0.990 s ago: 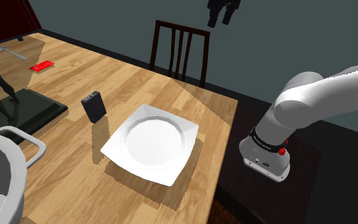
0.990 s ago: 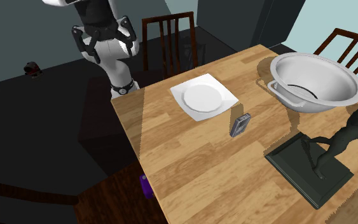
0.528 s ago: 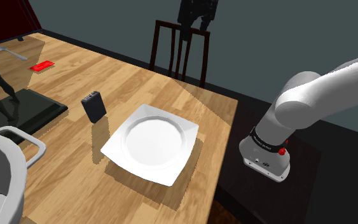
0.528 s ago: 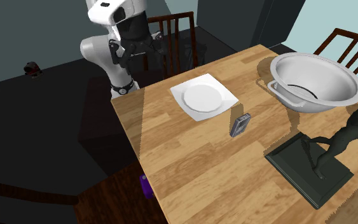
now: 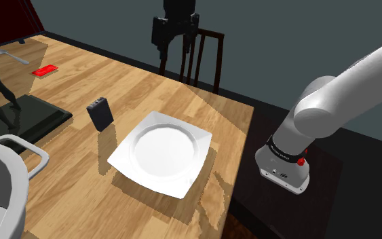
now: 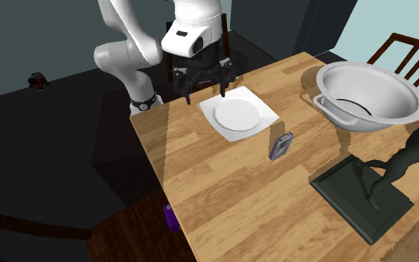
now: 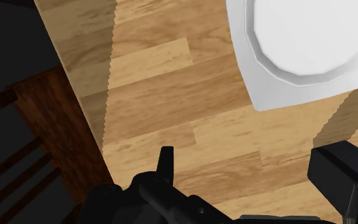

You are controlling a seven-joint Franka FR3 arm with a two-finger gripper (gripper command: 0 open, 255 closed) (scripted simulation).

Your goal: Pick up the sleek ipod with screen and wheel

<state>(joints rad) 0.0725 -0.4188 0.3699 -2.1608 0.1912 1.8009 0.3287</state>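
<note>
The iPod (image 5: pixel 100 113) is a small dark slab standing on edge on the wooden table (image 5: pixel 67 81), beside the white plate in the shoulder view. It also stands between the plate and the statue base, iPod (image 6: pixel 280 146), in the second exterior view. My gripper (image 5: pixel 174 49) hangs open over the table's edge by the chair, well away from the iPod, with nothing between its fingers. In the second exterior view the gripper (image 6: pixel 204 93) hovers just beside the plate's corner. Below the gripper (image 7: pixel 254 168) in the wrist view lie bare table planks (image 7: pixel 171 95) and a corner of the plate (image 7: pixel 298 44).
A white square plate (image 5: pixel 161 153) lies mid-table. A large metal bowl (image 6: pixel 368 93) with handles and a dark statue on a slab base (image 6: pixel 360 195) stand farther along. A red item (image 5: pixel 46 70) and a spoon (image 5: pixel 9 54) lie far off. A wooden chair (image 5: pixel 195 53) stands behind the gripper.
The arm has swung down and toward the shoulder view's left, from high above the stand to just over the table edge near the plate. The fingers stay open. Nothing on the table moved.
</note>
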